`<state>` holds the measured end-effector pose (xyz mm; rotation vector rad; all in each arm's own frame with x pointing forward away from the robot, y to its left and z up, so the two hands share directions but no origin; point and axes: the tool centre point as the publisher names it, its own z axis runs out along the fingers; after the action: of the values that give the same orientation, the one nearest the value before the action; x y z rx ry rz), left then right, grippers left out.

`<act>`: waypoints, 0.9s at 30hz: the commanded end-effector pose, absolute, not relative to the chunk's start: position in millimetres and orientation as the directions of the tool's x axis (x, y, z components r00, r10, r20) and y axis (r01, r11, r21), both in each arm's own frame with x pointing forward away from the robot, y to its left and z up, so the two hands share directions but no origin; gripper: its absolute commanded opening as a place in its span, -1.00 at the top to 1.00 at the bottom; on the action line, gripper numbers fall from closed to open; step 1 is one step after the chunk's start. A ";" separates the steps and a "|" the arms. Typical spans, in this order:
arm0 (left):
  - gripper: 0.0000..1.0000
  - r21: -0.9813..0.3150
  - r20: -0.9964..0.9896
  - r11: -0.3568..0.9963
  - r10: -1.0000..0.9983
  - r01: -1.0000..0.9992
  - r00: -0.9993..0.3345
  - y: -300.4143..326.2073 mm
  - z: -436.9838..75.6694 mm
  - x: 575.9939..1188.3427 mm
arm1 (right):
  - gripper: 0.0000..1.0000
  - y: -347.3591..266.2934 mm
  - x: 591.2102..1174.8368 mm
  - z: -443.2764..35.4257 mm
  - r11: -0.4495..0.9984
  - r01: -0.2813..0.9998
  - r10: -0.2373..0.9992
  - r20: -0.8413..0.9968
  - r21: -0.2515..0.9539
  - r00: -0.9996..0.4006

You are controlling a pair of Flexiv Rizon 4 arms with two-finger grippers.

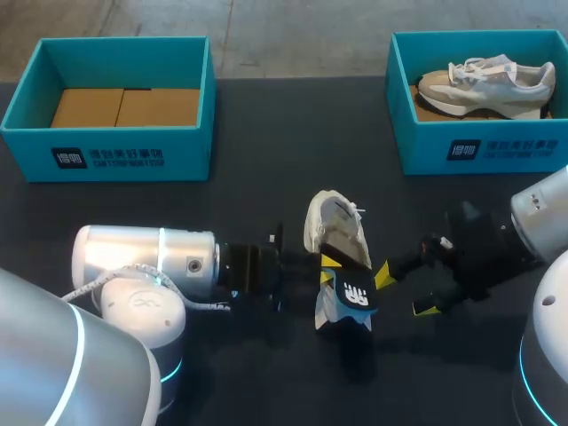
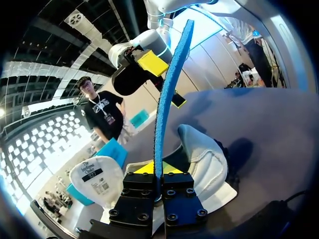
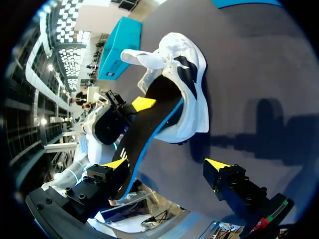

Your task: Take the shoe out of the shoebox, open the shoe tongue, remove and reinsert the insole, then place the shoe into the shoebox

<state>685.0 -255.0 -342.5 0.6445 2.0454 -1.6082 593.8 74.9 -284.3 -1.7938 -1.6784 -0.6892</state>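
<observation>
The shoe (image 1: 335,226) lay midway on the table (image 1: 240,204), well apart from the left box (image 1: 106,153) and right box (image 1: 484,151) at its far corners. The left gripper (image 1: 330,268) pinched the insole (image 1: 353,297) by the shoe's heel; the right gripper (image 1: 405,291) stood spread just beside.

Place: a robot stand in an exhibition hall, laid out as a single workstation for handling trials.
Machines: two silver arms, the left arm (image 1: 146,257) and the right arm (image 1: 541,213), come in over one counter from opposite sides, with blue light rings at their joints.
Counter: the counter (image 1: 257,133) is plain, dark and matte.
Props: two matching teal boxes stand at the far corners, the left shoebox (image 1: 106,155) with brown cardboard (image 1: 124,106) inside, the right shoebox (image 1: 479,146) holding a grey-and-white shoe (image 1: 488,80).
Work piece: a white shoe (image 1: 333,226) lies between the arms, a black insole (image 1: 351,293) with a blue underside against it.
</observation>
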 end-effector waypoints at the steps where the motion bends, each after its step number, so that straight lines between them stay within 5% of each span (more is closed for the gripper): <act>1: 0.77 -0.761 -0.612 0.205 0.085 0.615 -0.786 -253.3 -341.7 682.8 | -1.00 76.1 592.9 -284.2 -0.041 0.997 0.699 0.711 -0.066 0.076; 6: 0.31 -0.760 -0.613 0.203 0.092 0.618 -0.785 -253.4 -341.6 681.9 | -1.00 76.1 592.9 -284.2 -0.041 0.997 0.699 0.711 -0.066 0.076; 9: 0.24 -0.759 -0.614 0.201 0.094 0.619 -0.784 -253.8 -342.1 681.7 | -1.00 76.1 592.9 -284.2 -0.041 0.997 0.699 0.711 -0.066 0.076; 27: 0.25 -0.746 -0.636 0.160 0.119 0.647 -0.762 -267.5 -329.1 672.6 | -1.00 76.1 592.9 -284.2 -0.041 0.997 0.699 0.711 -0.066 0.076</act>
<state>672.3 -264.9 -329.8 0.7223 2.0088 -1.6376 593.8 74.9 -284.3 -1.7938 -1.6784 -0.6892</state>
